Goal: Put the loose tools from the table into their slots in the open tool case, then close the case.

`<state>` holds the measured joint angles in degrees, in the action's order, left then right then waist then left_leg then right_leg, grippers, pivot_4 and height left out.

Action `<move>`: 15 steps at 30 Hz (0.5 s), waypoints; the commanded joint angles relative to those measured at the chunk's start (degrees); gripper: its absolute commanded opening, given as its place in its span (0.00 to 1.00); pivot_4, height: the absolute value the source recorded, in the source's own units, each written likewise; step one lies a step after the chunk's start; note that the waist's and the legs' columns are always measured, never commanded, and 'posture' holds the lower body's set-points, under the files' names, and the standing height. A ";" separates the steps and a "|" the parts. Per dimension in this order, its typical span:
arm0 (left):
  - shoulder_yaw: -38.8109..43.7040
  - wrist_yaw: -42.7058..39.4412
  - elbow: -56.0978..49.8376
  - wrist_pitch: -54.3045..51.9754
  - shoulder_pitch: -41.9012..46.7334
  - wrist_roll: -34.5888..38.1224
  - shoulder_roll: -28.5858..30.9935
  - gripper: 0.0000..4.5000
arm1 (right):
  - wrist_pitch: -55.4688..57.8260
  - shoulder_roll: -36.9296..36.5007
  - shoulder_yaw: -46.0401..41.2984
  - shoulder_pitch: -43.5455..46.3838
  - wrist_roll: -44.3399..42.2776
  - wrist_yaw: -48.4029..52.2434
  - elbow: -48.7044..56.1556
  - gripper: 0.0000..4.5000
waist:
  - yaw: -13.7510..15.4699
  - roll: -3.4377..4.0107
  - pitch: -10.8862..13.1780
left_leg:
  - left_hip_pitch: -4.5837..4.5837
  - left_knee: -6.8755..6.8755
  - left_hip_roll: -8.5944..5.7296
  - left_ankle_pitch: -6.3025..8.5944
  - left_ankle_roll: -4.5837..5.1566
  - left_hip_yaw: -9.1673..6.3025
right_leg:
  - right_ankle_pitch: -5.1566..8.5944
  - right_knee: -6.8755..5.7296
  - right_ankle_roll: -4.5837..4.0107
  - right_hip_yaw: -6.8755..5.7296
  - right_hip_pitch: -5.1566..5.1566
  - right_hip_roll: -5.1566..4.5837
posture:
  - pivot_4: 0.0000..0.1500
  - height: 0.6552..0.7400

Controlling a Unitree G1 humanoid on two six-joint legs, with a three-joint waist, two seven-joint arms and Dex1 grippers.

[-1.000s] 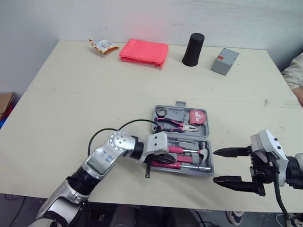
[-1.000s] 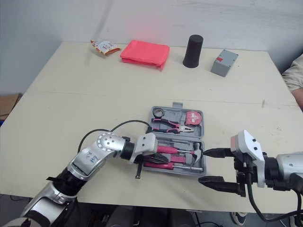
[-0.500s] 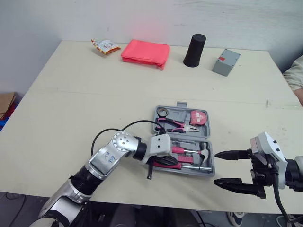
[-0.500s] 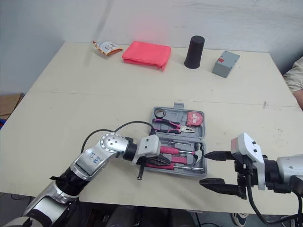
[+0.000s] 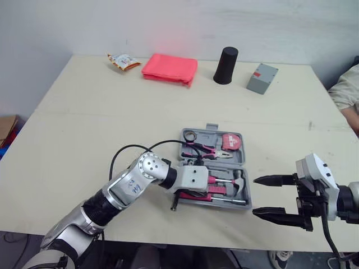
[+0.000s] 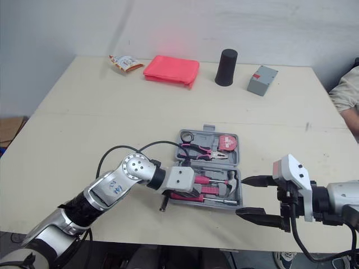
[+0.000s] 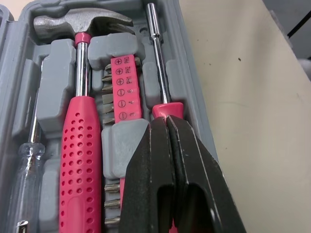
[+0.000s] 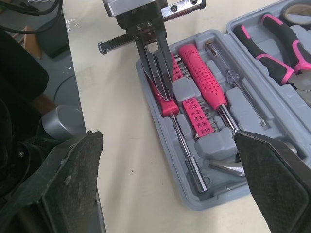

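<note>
Inside the tool case (image 7: 193, 114) lie hammer (image 7: 80, 145), pliers (image 5: 205, 149), driver (image 7: 158, 63).

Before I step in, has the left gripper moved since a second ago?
Yes. Against the tool case, the left gripper has edged along its front row toward the hammer head.

Table (image 5: 84, 129) viewed from the robot's side. Along the far edge, left to right: packet (image 5: 122, 60), folded cloth (image 5: 170, 68), cup (image 5: 226, 65), box (image 5: 262, 78). Tool case (image 5: 210, 136) lies near the front edge, right of centre. Far half: tape roll (image 5: 190, 135) left, pliers (image 5: 205, 149) middle, tape measure (image 5: 230, 142) right. Near half, back to front: screwdriver (image 7: 29, 160), hammer (image 7: 80, 145), bit holder (image 7: 122, 87), socket driver (image 7: 158, 63). Left gripper (image 7: 167, 119) over the driver's handle; right gripper (image 5: 263, 196) right of the case, apart from it
</note>
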<state>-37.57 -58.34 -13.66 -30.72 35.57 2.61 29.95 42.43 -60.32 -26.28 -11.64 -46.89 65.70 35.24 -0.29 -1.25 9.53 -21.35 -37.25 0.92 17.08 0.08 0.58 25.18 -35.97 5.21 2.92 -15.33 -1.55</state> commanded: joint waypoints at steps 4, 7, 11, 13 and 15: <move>10.93 -0.44 0.26 -1.88 0.17 8.48 -4.63 0.00 | -2.05 1.79 -0.10 0.77 0.96 -1.42 -0.94 1.00 | 0.11 0.01 0.00 | -0.16 0.03 0.00 -0.02 -0.04 -0.01 | 0.00 0.01 0.00 0.01 -0.17 0.00 | 1.00 0.95; 20.98 -0.92 -3.11 -3.54 2.94 16.49 -5.45 0.00 | -2.97 2.73 0.04 1.41 2.53 -2.76 -3.35 1.00 | 0.29 0.03 0.07 | -0.91 -0.21 0.01 -0.19 -0.34 -0.10 | 0.00 -0.16 0.00 -0.10 -0.86 0.03 | 1.00 0.95; 28.34 -1.33 -1.20 -3.58 4.81 18.21 -0.08 0.00 | -8.08 2.15 0.58 2.43 7.72 -1.20 -9.55 1.00 | 0.17 0.15 0.08 | -1.69 -0.75 0.00 -0.16 -0.28 -0.17 | -0.01 -0.87 0.01 -0.23 -1.51 0.04 | 1.00 0.95; 30.63 -3.18 1.01 -3.43 3.62 18.78 3.54 0.00 | -11.53 2.45 2.49 5.65 10.98 -2.04 -13.98 1.00 | 0.09 0.20 0.14 | -1.66 -0.78 -0.02 -0.15 -0.26 -0.14 | -0.01 -0.88 0.02 -0.21 -1.50 0.02 | 1.00 0.95; 32.15 -5.18 3.48 -1.66 0.49 18.15 7.62 0.00 | -15.92 2.43 5.90 9.15 15.70 -2.52 -19.05 1.00 | -0.25 0.28 0.25 | -1.63 -0.82 -0.01 -0.15 -0.26 -0.12 | -0.02 -0.88 0.03 -0.19 -1.50 0.01 | 1.00 0.95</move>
<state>-7.61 -61.61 -11.82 -33.84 37.96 20.42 35.31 30.88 -57.82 -22.12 -4.16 -34.97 63.58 19.78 -0.54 -0.97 9.78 -22.94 -38.06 0.90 16.93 -0.18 0.47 25.17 -36.84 5.24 2.76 -16.82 -1.54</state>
